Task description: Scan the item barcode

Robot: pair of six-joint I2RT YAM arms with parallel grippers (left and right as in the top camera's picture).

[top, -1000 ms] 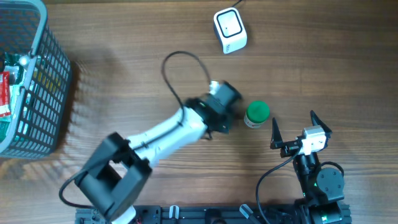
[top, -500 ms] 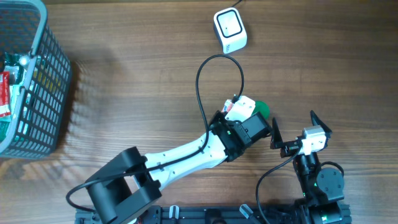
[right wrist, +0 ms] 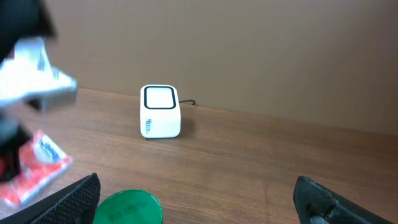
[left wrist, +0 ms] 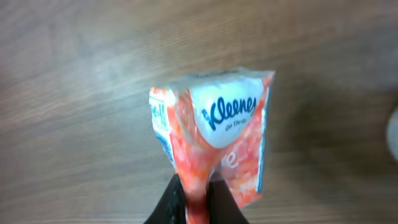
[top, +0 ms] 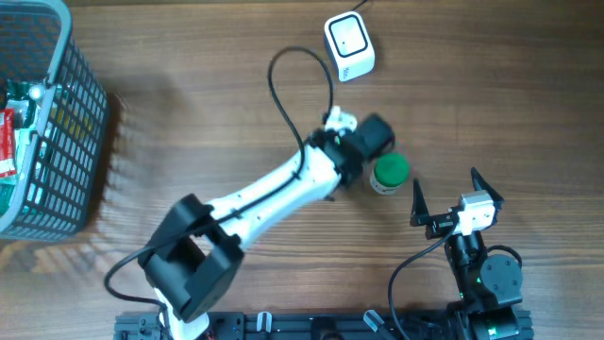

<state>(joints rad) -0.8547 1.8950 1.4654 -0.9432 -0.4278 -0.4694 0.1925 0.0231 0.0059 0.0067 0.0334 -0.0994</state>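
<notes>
Wooden tabletop (top: pixel 491 94): left gripper (left wrist: pixel 198 202) pinches the Kleenex pack (left wrist: pixel 214 134) just above the wood. The scanner (top: pixel 349 45) lies at its 12 o'clock, much nearer than to the wide-open, empty right gripper (top: pixel 445 186).

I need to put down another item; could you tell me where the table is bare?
Bare wood lies between the basket and the left arm, and right of the scanner. Around the jar, between left tool and right tool, it is crowded.
</notes>
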